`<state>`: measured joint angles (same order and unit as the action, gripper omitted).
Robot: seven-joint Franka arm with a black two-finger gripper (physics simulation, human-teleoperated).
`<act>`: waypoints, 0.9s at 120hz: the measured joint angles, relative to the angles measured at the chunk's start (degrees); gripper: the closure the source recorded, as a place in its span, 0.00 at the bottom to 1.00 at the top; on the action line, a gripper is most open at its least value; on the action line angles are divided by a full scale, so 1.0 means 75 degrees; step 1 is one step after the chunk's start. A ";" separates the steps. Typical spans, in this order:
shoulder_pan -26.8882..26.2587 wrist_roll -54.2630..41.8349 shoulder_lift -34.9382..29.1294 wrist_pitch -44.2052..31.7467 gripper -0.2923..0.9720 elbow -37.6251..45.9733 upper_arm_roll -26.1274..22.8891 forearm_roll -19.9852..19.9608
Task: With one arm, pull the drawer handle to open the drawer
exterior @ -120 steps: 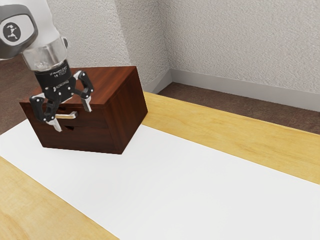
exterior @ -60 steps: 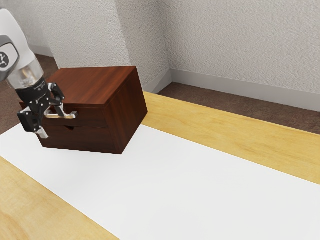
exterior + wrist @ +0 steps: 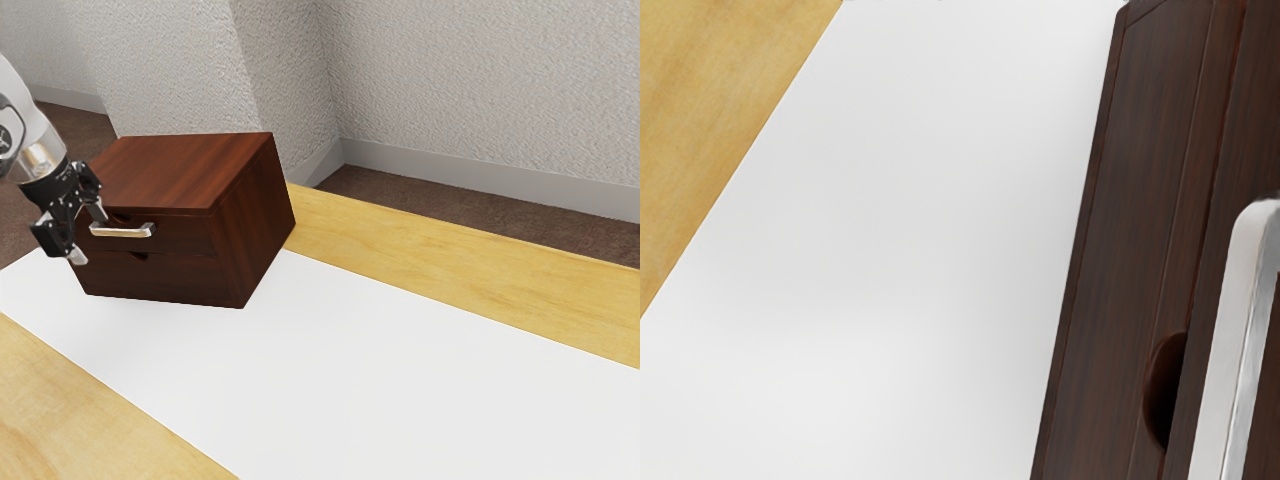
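A dark wooden drawer box [image 3: 205, 215] stands on the white mat at the exterior view's left. Its upper drawer carries a silver bar handle [image 3: 122, 230], and the drawer front looks flush with the box. My gripper [image 3: 88, 235] is open at the handle's left end, one fingertip above the bar and one below, neither pressing on it. In the wrist view the handle [image 3: 1240, 340] runs close beside the hand, along the dark drawer front [image 3: 1140, 250].
The white mat [image 3: 330, 370] covers the middle of the light wooden table [image 3: 480, 270]. Wall and skirting stand behind the box. A round recess [image 3: 1162, 385] sits in the box front under the handle.
My hand has moved toward the exterior view's left and a little down, from in front of the box's top edge to the handle's left end. The fingers stay apart. The box has not moved.
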<state>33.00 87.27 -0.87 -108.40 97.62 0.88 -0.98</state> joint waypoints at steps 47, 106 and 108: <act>0.0246 0.0156 0.0228 -0.0599 0.23 0.0020 -0.0005 0.0023; -0.0136 0.0262 0.0088 -0.1168 0.23 0.0471 -0.0082 0.0060; -0.0161 0.0264 0.0087 -0.1186 0.23 0.0480 -0.0082 0.0060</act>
<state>31.79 89.25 -0.21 -117.29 101.22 0.26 -0.53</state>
